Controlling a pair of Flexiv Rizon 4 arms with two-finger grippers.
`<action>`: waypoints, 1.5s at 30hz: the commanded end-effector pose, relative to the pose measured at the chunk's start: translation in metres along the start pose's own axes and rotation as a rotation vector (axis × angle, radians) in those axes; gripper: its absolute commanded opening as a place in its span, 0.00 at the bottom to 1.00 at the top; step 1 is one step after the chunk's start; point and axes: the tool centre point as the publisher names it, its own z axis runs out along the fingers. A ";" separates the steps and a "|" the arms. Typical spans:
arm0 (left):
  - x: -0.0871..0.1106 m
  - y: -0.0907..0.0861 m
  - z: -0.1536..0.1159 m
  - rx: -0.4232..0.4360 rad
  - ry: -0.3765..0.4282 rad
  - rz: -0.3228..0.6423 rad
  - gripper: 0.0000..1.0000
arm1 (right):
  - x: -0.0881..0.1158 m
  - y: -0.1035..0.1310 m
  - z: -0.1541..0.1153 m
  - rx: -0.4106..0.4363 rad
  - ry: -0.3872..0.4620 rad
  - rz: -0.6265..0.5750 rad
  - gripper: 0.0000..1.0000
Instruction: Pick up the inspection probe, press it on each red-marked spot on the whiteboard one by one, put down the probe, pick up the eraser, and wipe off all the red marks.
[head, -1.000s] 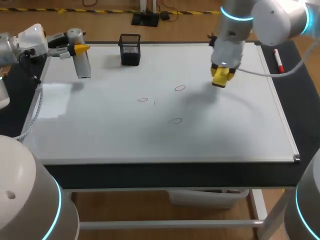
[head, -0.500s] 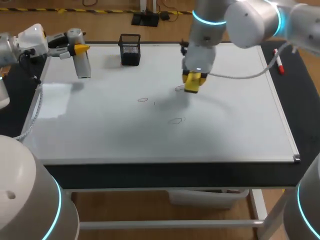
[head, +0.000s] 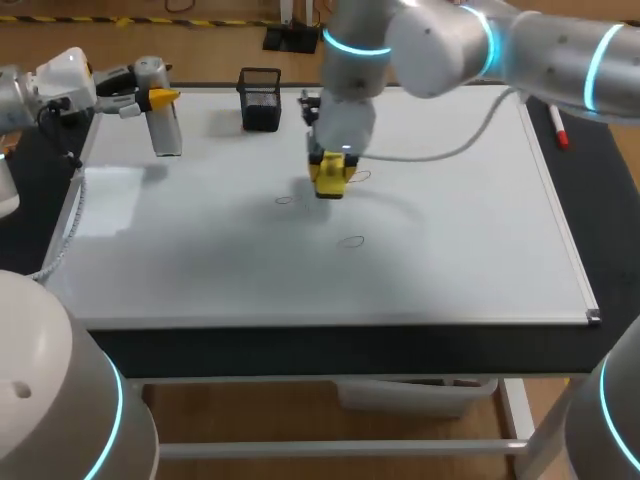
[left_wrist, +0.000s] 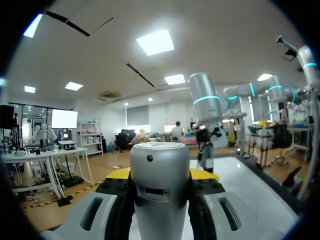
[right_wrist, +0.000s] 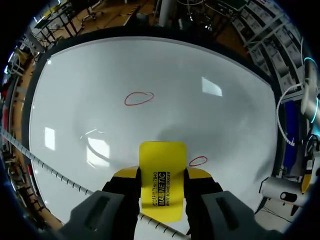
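Mesh cup (head: 260, 98) and probe (head: 165, 125) crowd the whiteboard's (head: 450, 260) far-left edge; right arm (head: 430, 40) overhangs mid-board

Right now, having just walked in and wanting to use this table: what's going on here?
The right gripper holds the yellow eraser over the middle of the whiteboard. Three red marks are on the board, none wiped yet: one right beside the eraser, one to its other side, and one nearer the front edge. The left gripper holds the probe by the board's far left corner.
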 end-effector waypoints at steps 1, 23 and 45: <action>0.001 -0.001 0.001 0.000 -0.004 0.002 0.00 | -0.025 -0.011 0.011 -0.026 0.048 -0.014 0.00; 0.001 -0.001 0.001 0.000 -0.004 0.002 0.00 | -0.088 -0.008 0.039 -0.051 0.104 -0.097 0.00; 0.001 -0.001 0.001 0.000 -0.004 0.002 0.00 | -0.120 -0.004 0.045 -0.034 0.093 -0.190 0.00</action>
